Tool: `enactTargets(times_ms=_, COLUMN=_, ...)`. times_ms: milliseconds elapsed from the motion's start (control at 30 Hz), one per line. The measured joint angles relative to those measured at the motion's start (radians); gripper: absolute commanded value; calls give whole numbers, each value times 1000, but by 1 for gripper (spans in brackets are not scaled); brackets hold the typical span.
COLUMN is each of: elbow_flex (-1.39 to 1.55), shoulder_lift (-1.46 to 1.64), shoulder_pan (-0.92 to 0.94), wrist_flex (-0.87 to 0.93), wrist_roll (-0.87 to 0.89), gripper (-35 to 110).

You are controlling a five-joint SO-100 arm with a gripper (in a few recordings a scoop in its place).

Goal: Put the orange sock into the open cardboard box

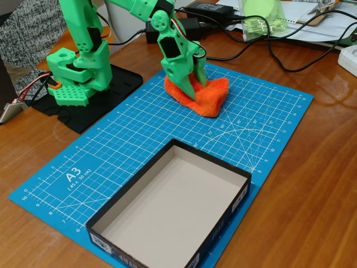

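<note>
— What sits nearest?
— The open cardboard box, empty, on the blue cutting mat.
— And the orange sock?
— Farther back on the mat, well apart from the box, under the green gripper, whose fingers are pressed down into it, clamping the fabric.

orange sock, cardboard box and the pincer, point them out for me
orange sock [211, 95], fixed view, on its fuzzy right half
open cardboard box [173, 209], fixed view, on its pale inside floor
pincer [192, 88], fixed view, between its green fingertips at the sock
</note>
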Motion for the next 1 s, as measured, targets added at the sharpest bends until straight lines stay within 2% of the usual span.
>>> enactTargets(times_ms=200, elbow_flex=-100, shoulder_lift=181, shoulder_pan=219, wrist_flex=12, wrist_roll=-77, gripper=0)
enactTargets(times_ms=333, elbow_flex=-179, shoulder_lift=264, shoulder_pan=396, wrist_flex=-15, wrist_roll=-221, gripper=0)
enactTargets(times_ms=467, elbow_flex=-183, shoulder_lift=285, shoulder_pan=569, wrist_flex=-115, wrist_roll=-430, gripper=0)
enactTargets(times_ms=567, elbow_flex=-118, shoulder_lift=288, shoulder_pan=729, wrist_flex=-310, wrist_roll=-474, gripper=0)
enactTargets(times_ms=667, elbow_flex=-101, shoulder_lift=244, shoulder_pan=844, wrist_flex=-552, wrist_roll=-336, gripper=0)
enactTargets(times_ms=733, elbow_flex=-143, shoulder_lift=204, shoulder_pan=922, wrist_flex=-584, wrist_roll=-175, gripper=0)
enactTargets(times_ms=833, elbow_flex=-276, shoulder_lift=107, shoulder_pan=971, wrist_flex=-385, wrist_roll=126, gripper=0)
enactTargets(times_ms=933, elbow_flex=-380, shoulder_lift=3, shoulder_pan=962, wrist_flex=-132, wrist_roll=422, gripper=0)
enactTargets(times_ms=1000, elbow_flex=-410, shoulder_lift=-51, shoulder_pan=934, wrist_flex=-26, wrist_roll=584, gripper=0)
